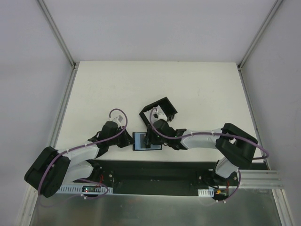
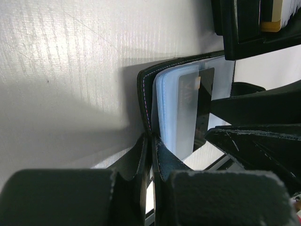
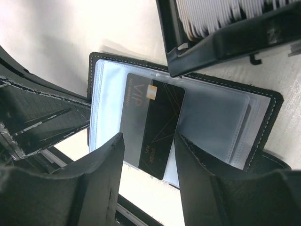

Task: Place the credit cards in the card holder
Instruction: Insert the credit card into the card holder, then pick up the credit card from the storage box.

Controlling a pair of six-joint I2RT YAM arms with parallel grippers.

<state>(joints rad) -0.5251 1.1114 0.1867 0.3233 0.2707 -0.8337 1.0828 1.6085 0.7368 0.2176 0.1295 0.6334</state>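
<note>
Left gripper (image 1: 126, 139) is clamped on the open card holder's (image 1: 141, 141) left edge. One dark card (image 3: 150, 113) lies partly sleeved at its centre, long axis across the holder's length, chip end toward its far edge. Right gripper (image 3: 149, 139) straddles it, released. You have yet to load the credit cards (image 3: 221, 14) racked beyond the holder.

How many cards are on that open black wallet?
1: a black VIP card lies on the clear sleeves of the card holder. Others may hide under the sleeves; more stand in the tray beside it.
</note>
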